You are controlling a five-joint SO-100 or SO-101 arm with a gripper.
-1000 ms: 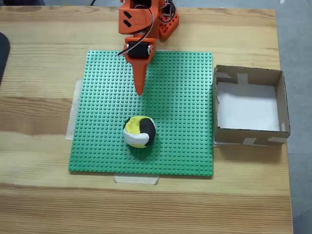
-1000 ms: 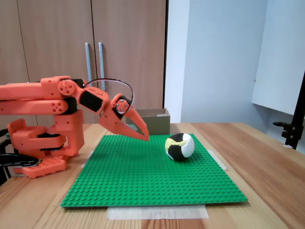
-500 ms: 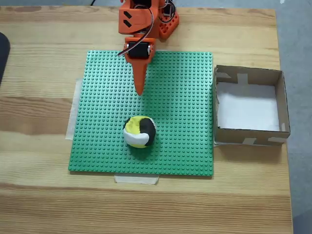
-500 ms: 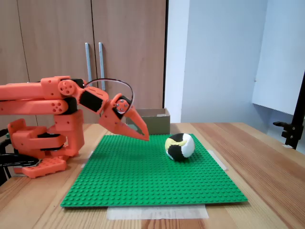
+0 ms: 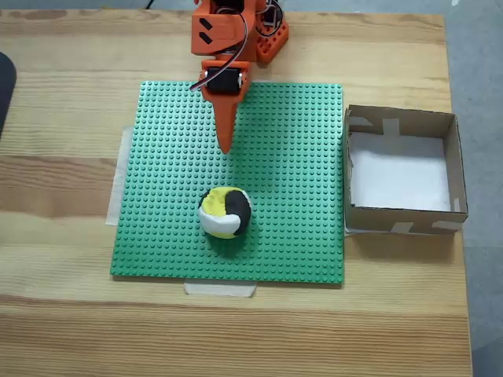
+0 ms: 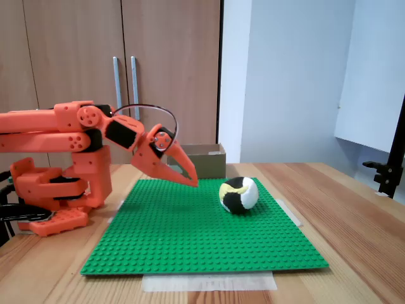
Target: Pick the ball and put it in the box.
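Nearest the lens in the low side-on fixed view, a strip of pale tape (image 6: 209, 282) is holding down the front edge of the green studded baseplate (image 6: 190, 244) on the wooden table (image 6: 354, 221). Just past the plate's middle, right of centre in that frame, the small soft ball with yellow, black and white patches (image 6: 238, 194) is sitting free on the studs; from above it is lying in the lower middle of the plate (image 5: 225, 212).

Left of the ball and raised off the plate, the orange two-finger gripper (image 6: 192, 182) is pointing down at a slant with its fingers pressed together into one point, holding nothing; from above its tip (image 5: 226, 146) is hanging well short of the ball, towards the top of the frame.

The step in hand looks like the reach. To do it well, the fingers should be spreading wide before the descent, since the ball is wider than the closed tip and would likely roll if nudged; straddling it and squeezing gently across its middle seems safest.

Farthest back, at the centre of the side view, the shallow brown cardboard box with a white bottom (image 6: 205, 161) is waiting; from above it is sitting at the right, just beside the plate's edge (image 5: 452, 165).
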